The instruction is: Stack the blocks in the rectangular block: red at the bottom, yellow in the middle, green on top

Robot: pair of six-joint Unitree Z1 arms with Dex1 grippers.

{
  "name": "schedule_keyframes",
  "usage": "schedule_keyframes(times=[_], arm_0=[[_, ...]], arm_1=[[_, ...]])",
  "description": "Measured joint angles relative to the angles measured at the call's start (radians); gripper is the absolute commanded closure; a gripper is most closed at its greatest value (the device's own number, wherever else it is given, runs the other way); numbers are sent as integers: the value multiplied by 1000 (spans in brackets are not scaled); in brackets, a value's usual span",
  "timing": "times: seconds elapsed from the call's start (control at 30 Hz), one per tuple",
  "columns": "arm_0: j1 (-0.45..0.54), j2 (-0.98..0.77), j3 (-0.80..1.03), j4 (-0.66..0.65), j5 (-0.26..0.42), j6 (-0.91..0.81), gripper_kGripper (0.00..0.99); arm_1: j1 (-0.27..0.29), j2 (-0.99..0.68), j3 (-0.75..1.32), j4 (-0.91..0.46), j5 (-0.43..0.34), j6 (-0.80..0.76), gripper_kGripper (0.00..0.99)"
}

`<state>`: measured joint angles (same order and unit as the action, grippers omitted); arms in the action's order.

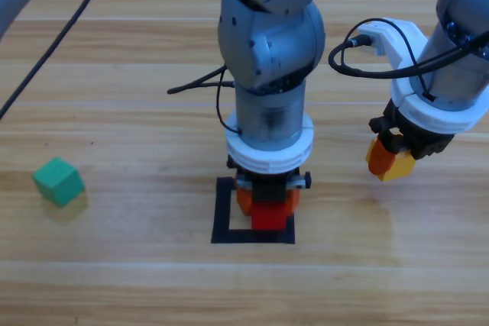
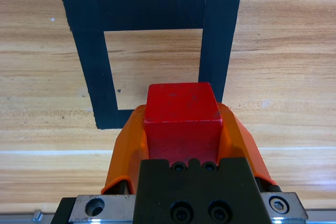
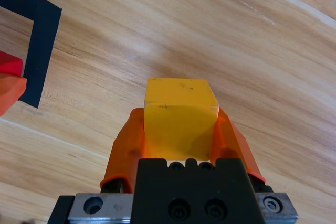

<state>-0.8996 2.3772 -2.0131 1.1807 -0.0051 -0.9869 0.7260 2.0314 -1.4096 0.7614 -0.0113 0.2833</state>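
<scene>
On wooden table (image 1: 114,280), centre-low, black tape outline (image 1: 222,215); left gripper (image 1: 267,205) hangs over it, jaws clenched on red cube (image 1: 268,215), which sits toward the outline's 6 o'clock edge and looks not yet set down. Right gripper (image 1: 388,159) waits at 3 o'clock of the outline, grasping yellow cube (image 1: 396,169) off the table. Teal-green cube (image 1: 59,181) lies free at 9 o'clock, well apart. Risk: red is off-centre, so on release it could land on the tape; a skewed base would then tip the yellow. No brands, labels or writing readable.
</scene>
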Motion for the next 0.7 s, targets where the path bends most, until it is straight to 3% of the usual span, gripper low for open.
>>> schedule_keyframes(times=[0.7], arm_0=[[1, -42, 84, -62, 14, 31, 990]], arm_1=[[1, 0, 3, -3, 0, 0, 755]])
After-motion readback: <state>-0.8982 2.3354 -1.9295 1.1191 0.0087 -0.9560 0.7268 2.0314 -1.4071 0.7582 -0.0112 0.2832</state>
